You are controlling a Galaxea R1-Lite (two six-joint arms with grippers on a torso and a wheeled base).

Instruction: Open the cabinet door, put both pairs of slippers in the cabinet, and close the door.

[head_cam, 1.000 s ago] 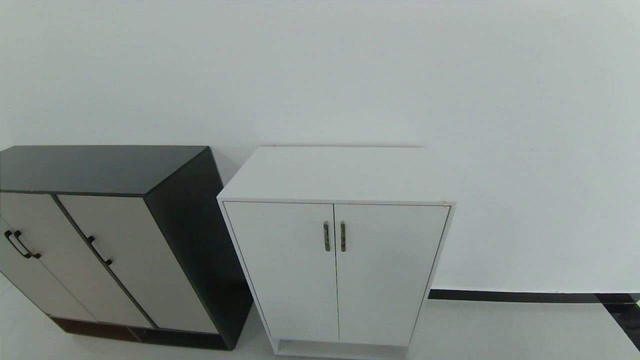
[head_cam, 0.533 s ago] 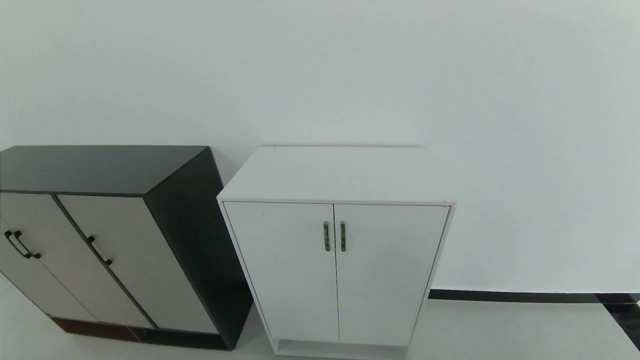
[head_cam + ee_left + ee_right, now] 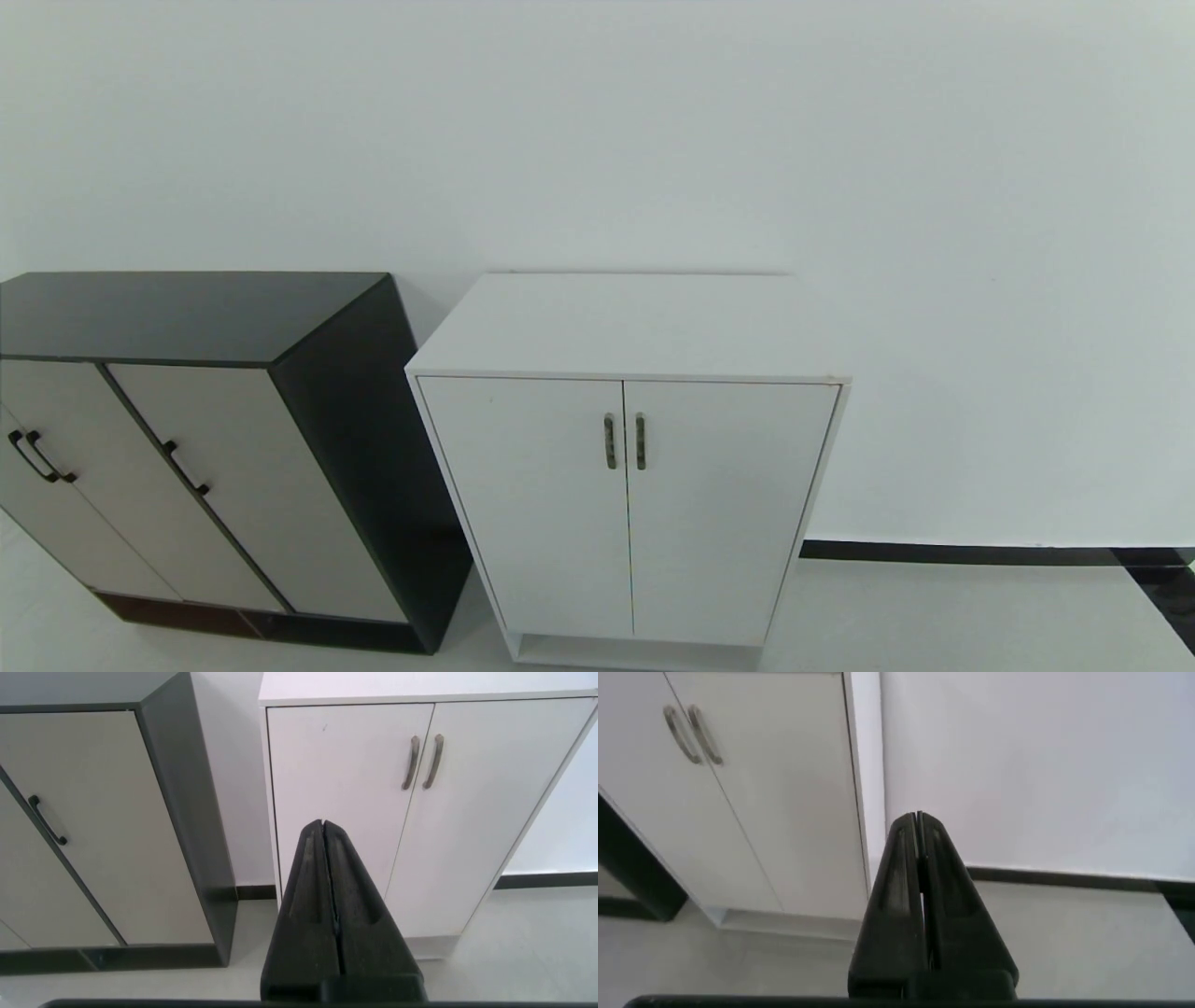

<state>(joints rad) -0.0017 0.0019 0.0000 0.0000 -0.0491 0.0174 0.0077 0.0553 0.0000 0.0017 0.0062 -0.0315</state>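
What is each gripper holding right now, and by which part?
Nothing. The left gripper and the right gripper are both shut and empty.

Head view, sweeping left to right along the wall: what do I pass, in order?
The black cabinet with grey doors → the white cabinet, both doors shut → the black baseboard strip at the foot of the wall.

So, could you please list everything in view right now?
white cabinet: one, white, centre, doors closed
door handles: two, grey metal, side by side where its doors meet
dark cabinet: one, black with grey doors, left of the white cabinet
black handles: three, black, one per dark cabinet door
skirting strip: one, black, low on the right
left gripper: one, black, shut, before the white cabinet
right gripper: one, black, shut, before its right edge
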